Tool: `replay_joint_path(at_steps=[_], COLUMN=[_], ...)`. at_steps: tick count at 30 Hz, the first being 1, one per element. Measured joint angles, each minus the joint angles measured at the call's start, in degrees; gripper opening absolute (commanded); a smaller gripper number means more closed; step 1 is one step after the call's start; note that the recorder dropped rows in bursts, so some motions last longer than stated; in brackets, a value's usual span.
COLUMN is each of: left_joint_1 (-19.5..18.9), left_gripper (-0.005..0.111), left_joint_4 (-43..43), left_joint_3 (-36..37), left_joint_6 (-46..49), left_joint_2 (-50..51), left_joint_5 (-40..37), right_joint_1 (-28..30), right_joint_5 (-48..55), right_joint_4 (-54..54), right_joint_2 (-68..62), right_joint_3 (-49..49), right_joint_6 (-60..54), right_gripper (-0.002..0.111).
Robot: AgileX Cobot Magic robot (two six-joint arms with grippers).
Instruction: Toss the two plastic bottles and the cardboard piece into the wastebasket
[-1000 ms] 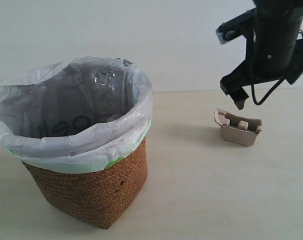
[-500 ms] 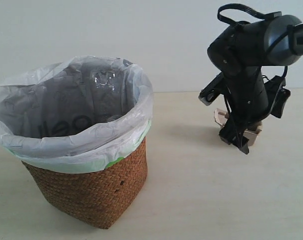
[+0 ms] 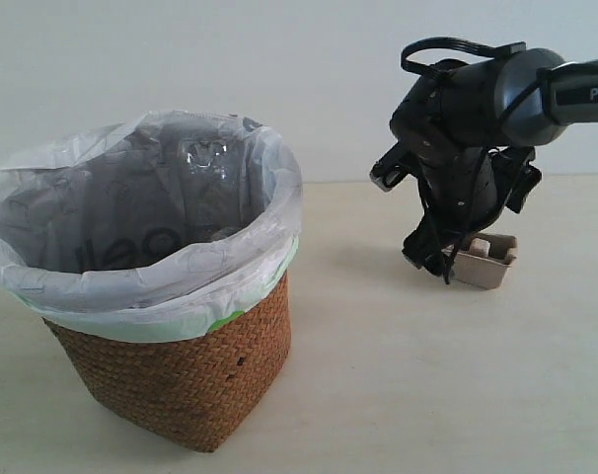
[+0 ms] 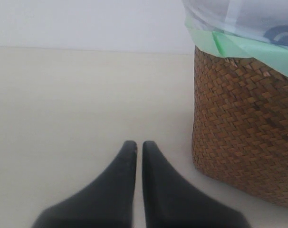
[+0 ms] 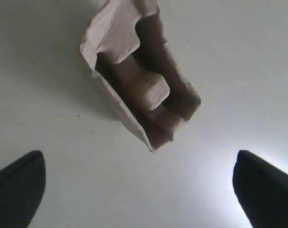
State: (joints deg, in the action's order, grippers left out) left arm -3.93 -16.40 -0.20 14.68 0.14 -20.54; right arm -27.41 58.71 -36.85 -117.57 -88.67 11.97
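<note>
With no bottles seen on the table (image 3: 398, 395), only the cardboard piece (image 5: 139, 80), lying there apart from the wastebasket (image 3: 181, 385), is judged left; the right gripper (image 5: 139, 190) is spread wide over it, the left gripper (image 4: 136, 148) pressed together.

Wastebasket (image 3: 181, 380) — brown woven wicker, squarish base, upright on the tabletop (image 3: 398, 395) at left of the ext. view; translucent white bag w/ green edge folded over its rim. Cardboard piece (image 3: 491, 262) — small tan moulded-pulp tray w/ raised bumps & ragged edges, lying open side up on the tabletop, well apart from the wastebasket, to its right.
</note>
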Motion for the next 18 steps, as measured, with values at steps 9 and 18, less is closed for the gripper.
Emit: replay_joint_path(at_steps=[9, 18], left_joint_1=[0.00, 0.00], left_gripper=[0.004, 0.004], left_joint_4=[0.00, 0.00], left_joint_3=[0.00, 0.00], left_joint_6=[0.00, 0.00], left_joint_2=[0.00, 0.00], left_joint_5=[0.00, 0.00], right_joint_1=[0.00, 3.31], right_joint_5=[-4.20, -6.21], right_joint_4=[-0.44, -2.06], right_joint_2=[0.00, 0.00], right_joint_3=[0.00, 0.00], right_joint_6=[1.65, 6.68], right_gripper=[0.095, 0.067])
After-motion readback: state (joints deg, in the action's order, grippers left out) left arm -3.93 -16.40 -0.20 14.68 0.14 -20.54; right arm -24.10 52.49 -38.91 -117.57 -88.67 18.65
